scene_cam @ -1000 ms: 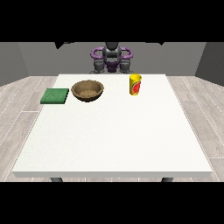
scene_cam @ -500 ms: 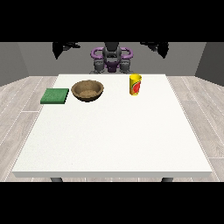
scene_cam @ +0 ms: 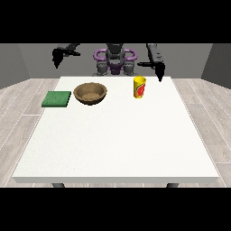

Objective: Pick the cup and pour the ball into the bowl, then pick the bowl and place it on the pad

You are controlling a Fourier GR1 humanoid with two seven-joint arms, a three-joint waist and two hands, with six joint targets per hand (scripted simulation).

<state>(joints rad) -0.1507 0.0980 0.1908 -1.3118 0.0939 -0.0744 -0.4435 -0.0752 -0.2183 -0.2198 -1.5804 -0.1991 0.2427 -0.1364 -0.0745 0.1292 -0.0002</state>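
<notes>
The robot stands behind the far edge of the table (scene_cam: 113,135), both arms raised and spread wide from a purple-trimmed torso (scene_cam: 115,61). The hand at the view's left (scene_cam: 57,56) hangs beyond the table's far left corner, held out past the edge, its dark fingers pointing down. The hand at the view's right (scene_cam: 158,68) hangs above the far edge, towards the right corner, forearm sloping down from the shoulder and fingers pointing down at the tabletop. Neither hand touches anything. How far the fingers curl cannot be made out.
</notes>
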